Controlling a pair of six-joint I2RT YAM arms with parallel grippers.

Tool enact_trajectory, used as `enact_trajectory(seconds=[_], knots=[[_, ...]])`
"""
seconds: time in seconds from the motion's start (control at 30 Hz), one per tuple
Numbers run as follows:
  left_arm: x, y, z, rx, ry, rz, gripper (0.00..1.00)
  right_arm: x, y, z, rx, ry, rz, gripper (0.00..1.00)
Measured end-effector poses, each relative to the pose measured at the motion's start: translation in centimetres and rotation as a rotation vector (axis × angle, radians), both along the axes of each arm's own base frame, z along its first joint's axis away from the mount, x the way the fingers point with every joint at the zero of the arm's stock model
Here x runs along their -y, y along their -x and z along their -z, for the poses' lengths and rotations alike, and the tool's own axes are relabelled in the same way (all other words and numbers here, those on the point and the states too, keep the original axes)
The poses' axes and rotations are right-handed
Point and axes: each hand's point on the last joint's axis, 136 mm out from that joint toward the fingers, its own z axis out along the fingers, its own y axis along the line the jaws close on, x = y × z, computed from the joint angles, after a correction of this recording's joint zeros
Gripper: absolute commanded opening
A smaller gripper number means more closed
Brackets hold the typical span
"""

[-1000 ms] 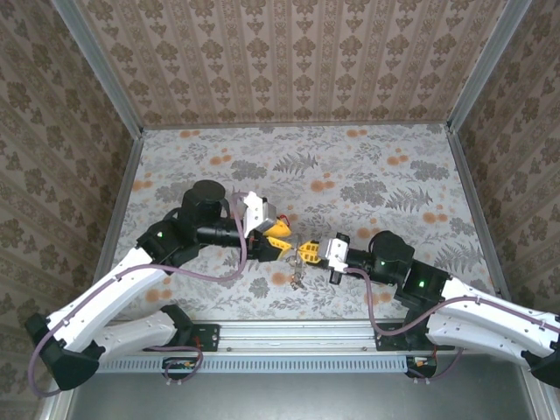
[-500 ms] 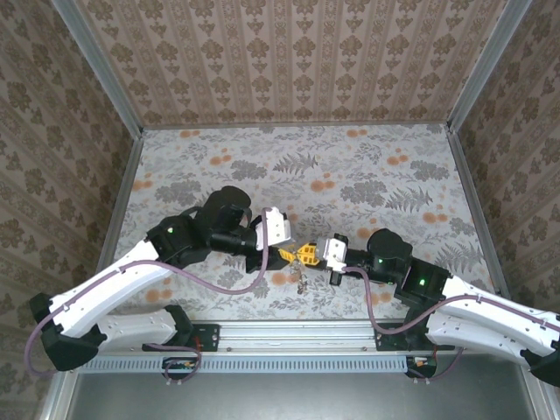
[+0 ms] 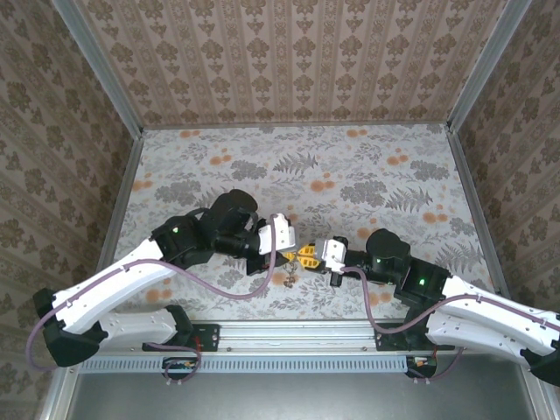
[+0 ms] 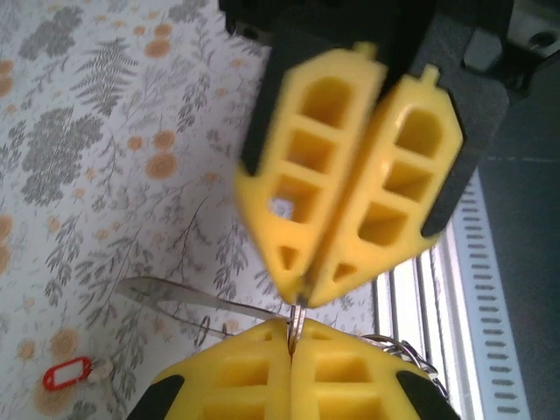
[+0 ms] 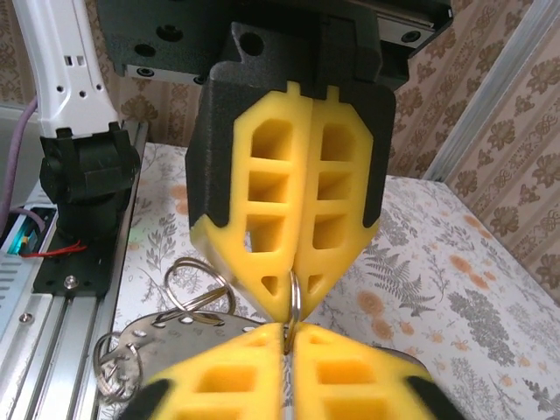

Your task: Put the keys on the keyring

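Turned and shifted a little over the last second, your left hand (image 3: 290, 256) now meets your right hand (image 3: 307, 255) tip to tip. Its yellow fingers are pressed flat together where they earlier stood apart. Pinched at those tips is the edge of the keyring (image 5: 294, 296), a thin band that runs straight on into the right hand. The right hand's fingers stand narrow around the band, with barely a slit between them. Just below both hands, toward the rail, sit a flat silvery plate with holes along its edge and several small wire rings (image 5: 197, 284); whether they hang or lie flat is unclear. Farther out from the left hand, a red tag (image 4: 67, 377) lies on the flowered desk (image 3: 376, 175), well apart from both hands.
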Motion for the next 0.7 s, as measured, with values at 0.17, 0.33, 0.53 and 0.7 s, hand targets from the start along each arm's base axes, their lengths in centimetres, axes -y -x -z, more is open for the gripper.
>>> enact_trajectory(seconds=[0.17, 0.33, 0.53, 0.7], knots=[[-0.3, 0.2, -1.4, -0.049, 0.119, 0.017, 0.0, 0.4, 0.5, -1.3, 0.023, -0.041, -0.006, 0.41], [-0.2, 0.6, -2.6, -0.139, 0.25, 0.059, 0.0, 1.8, 1.4, -2.9, 0.052, -0.117, -0.004, 0.41], [0.0, 1.1, -4.4, -0.211, 0.374, 0.12, 0.0, 2.7, 2.0, -3.8, 0.06, -0.176, -0.004, 0.38], [0.1, 1.7, -5.8, -0.228, 0.425, 0.165, 0.0, 2.6, 1.9, -3.9, 0.058, -0.194, -0.004, 0.37]])
